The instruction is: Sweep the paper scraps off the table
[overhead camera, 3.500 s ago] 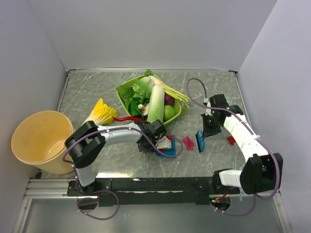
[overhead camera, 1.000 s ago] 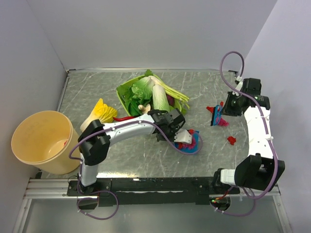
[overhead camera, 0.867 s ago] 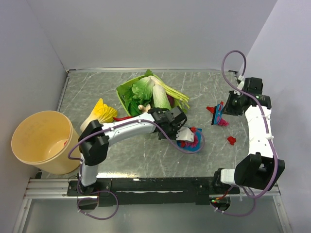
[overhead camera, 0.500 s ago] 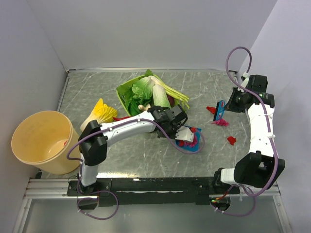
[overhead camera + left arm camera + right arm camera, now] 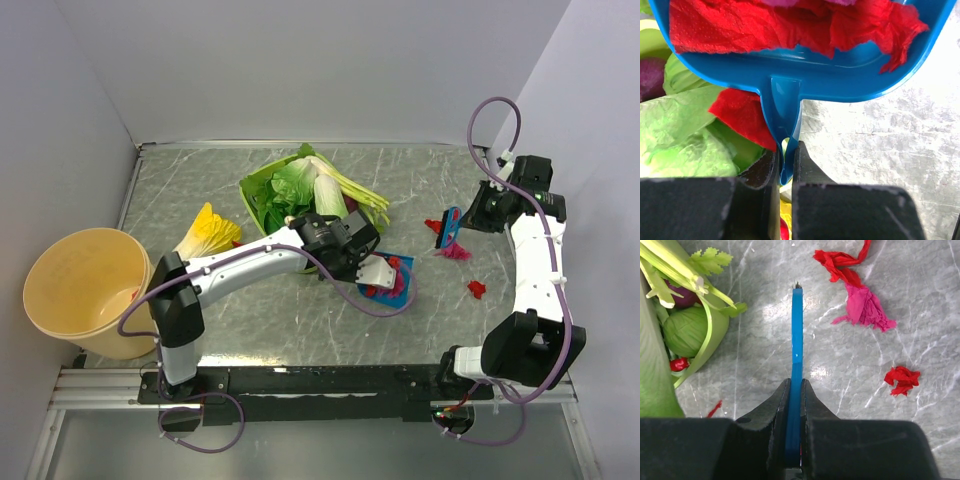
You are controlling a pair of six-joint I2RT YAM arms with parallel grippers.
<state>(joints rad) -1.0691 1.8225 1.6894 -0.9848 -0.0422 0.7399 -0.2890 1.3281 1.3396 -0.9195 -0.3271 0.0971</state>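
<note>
Inspecting from the near edge: a round tan bucket (image 5: 85, 290) stands at the left corner of the table (image 5: 200, 180).

Toward mid-table, the left pincer (image 5: 786, 160) is clamped tight on the handle of a blue dustpan (image 5: 850, 85). The paper scraps (image 5: 755, 25) in the pan are crumpled, torn red pieces with a fine dotted texture, and a sliver of pink shows at the top edge.

To the right, one small crumpled red scrap (image 5: 902, 379) lies alone on the marbled surface. Beyond it, the right pincer (image 5: 794, 390) holds a thin blue tool (image 5: 797, 330) in a narrow grip, seen edge-on. Near the tool's tip a frilly magenta tuft (image 5: 862, 307) touches a twisted red strip (image 5: 840, 262).

Farther back, left of the tool, sits a green basket (image 5: 262, 205) of leafy vegetables.
</note>
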